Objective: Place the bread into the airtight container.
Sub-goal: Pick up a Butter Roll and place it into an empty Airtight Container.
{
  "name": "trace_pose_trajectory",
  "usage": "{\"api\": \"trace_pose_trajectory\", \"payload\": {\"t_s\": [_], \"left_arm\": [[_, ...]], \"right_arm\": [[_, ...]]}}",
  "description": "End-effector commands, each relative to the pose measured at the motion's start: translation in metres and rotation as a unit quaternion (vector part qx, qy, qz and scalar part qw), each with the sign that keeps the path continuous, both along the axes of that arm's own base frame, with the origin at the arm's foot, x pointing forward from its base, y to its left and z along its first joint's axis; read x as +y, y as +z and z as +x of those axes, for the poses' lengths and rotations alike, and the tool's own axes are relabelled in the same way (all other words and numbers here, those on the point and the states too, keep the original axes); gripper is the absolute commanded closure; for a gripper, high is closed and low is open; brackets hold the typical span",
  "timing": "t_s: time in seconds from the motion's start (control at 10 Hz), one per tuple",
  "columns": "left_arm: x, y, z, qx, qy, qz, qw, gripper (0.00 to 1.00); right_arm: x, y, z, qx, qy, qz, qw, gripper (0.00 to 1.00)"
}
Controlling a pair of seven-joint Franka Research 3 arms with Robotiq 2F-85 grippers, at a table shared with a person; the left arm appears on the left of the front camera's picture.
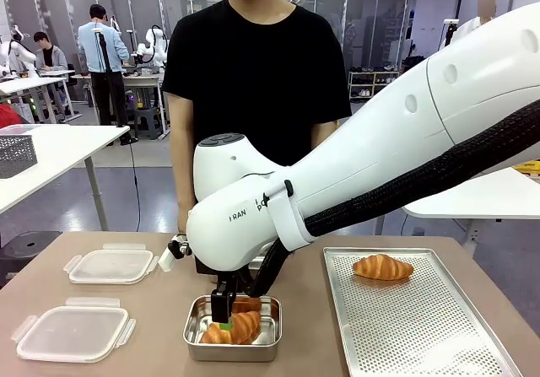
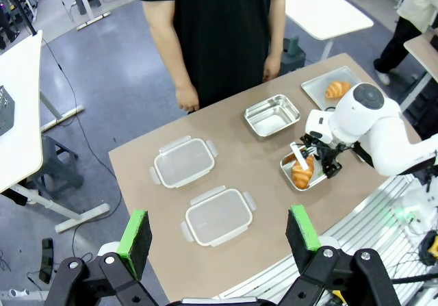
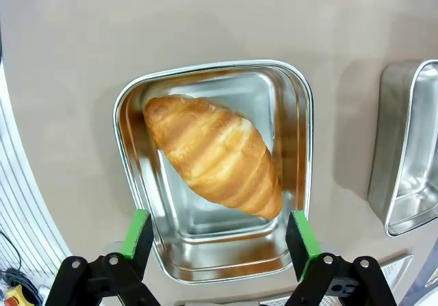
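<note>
Green-padded fingers (image 3: pixel 140 234) of the right end effector (image 3: pixel 217 218) stand spread wide, nothing pinched, poised over the near half of a shiny rectangular stainless-steel container (image 3: pixel 205 66). One golden-brown croissant (image 3: pixel 212 157) lies diagonally inside that container, flat on its bottom, clear of both pads. Front view: same end effector (image 1: pixel 224 309) points straight down into the container (image 1: pixel 232 349) at the near middle of the brown table (image 1: pixel 304 326), croissant (image 1: pixel 243 326) just beside its finger; contact there can't be told.

Left end effector (image 2: pixel 217 236) hangs high above the near table edge, pads well apart, empty.

Second golden-brown croissant (image 1: pixel 383 266) sits on the far end of a perforated metal tray (image 1: pixel 422 326) on the right side of the table. Two translucent plastic lids with snap tabs lie flat on the left side, one farther (image 1: pixel 110 265), one nearer (image 1: pixel 72 333), apart from each other. Second steel container (image 2: pixel 272 114), empty, sits toward the far edge, near the first one.

Person in a black T-shirt (image 1: pixel 253 65) stands at the far side, arms down, hands off the table.
</note>
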State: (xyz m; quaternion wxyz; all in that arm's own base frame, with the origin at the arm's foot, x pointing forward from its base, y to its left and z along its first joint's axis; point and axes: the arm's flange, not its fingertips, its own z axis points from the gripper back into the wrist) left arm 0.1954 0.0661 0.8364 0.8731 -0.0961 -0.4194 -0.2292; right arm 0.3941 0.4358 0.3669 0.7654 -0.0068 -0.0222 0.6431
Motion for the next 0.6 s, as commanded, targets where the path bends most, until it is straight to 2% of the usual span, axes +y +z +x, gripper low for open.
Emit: {"api": "trace_pose_trajectory", "payload": {"t_s": [0.0, 0.5], "left_arm": [[-0.0002, 0.0024, 0.0003, -0.001, 0.001, 0.001, 1.000, 0.00], [-0.0002, 0.0024, 0.0003, -0.001, 0.001, 0.001, 1.000, 0.00]], "right_arm": [[0.0008, 0.0002, -0.0003, -0.001, 0.000, 0.002, 1.000, 0.02], [0.0000, 0.0000, 0.0000, 0.000, 0.000, 0.000, 1.000, 0.02]]}}
